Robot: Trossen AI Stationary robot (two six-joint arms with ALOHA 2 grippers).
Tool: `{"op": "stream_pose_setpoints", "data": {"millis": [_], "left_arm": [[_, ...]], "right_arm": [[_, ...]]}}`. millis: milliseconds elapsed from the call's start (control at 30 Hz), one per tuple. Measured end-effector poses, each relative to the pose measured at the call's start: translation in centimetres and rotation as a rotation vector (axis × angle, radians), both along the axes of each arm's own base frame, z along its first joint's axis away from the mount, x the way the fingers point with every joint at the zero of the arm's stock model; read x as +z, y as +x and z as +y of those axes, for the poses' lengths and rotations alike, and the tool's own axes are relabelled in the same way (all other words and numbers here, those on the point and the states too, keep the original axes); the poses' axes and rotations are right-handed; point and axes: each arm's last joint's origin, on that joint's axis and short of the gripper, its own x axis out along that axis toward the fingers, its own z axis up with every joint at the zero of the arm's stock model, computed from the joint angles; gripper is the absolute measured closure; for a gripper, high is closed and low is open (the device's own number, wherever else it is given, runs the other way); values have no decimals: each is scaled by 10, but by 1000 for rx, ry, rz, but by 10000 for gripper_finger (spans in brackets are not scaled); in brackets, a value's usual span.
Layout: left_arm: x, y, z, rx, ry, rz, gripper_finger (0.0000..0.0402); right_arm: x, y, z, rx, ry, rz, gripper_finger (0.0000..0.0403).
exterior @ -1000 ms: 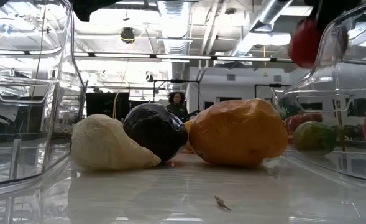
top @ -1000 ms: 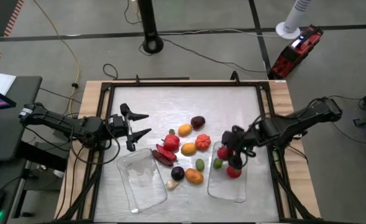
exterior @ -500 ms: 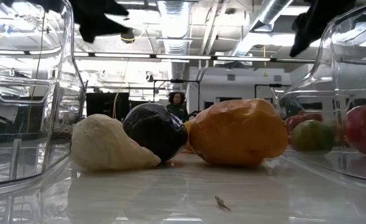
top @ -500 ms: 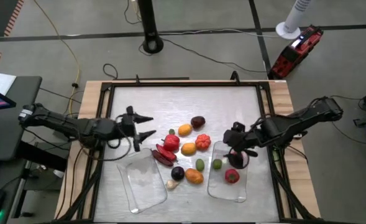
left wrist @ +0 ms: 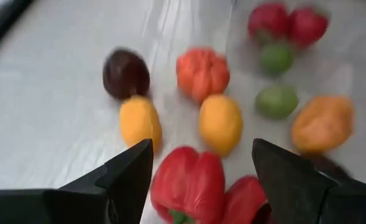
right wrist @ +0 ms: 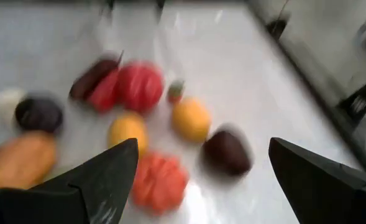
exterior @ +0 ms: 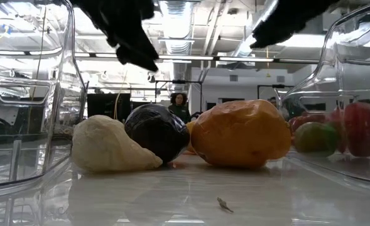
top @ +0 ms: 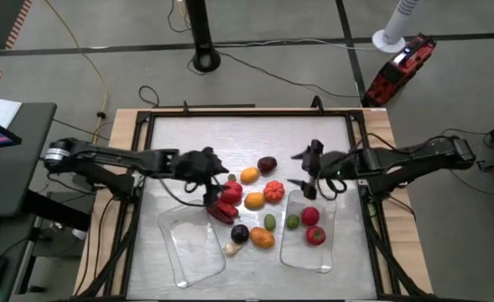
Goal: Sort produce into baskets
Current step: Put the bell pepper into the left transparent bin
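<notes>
Clear right basket (top: pixel 324 252) lower right holds three pieces; left basket (top: pixel 188 252) lower left empty. Rest of produce (top: pixel 255 201) loose mid-table. Left claw (top: pixel 215 186) spread over red pepper (left wrist: pixel 189 183); right claw (top: pixel 307 170) spread, empty, above right basket.

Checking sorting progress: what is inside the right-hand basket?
The right basket holds two red pieces and a green one. Nothing covers it, and the right tool hangs open just beyond its far rim.

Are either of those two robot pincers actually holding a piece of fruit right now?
No, neither. The left pincer is open above the red pepper, not gripping it. The right pincer is open and empty beside the right basket.
</notes>
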Motion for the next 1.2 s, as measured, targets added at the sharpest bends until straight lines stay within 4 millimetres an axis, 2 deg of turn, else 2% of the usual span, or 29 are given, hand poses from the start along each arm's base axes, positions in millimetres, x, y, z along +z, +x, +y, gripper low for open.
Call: {"op": "stream_pose_setpoints", "data": {"millis": [233, 433, 533, 767, 933, 1200], "left_arm": [[-24, 37, 0, -24, 23, 196, 140], [-38, 59, 0, -29, 6, 235, 140], [-39, 63, 1, -18, -3, 237, 140], [-38, 65, 2, 2, 35, 217, 133], [-37, 65, 4, 3, 100, 220, 97], [-41, 61, -4, -26, 50, 267, 43]], "right_arm": [[18, 2, -20, 4, -93, -223, 17], [5, 3, -26, 36, -72, -239, 17], [0, 0, -28, 32, -78, -220, 17], [10, -11, -29, 24, -85, -267, 17], [12, -14, -28, 28, -85, -281, 17], [11, -14, -28, 21, -67, -265, 17]]}}
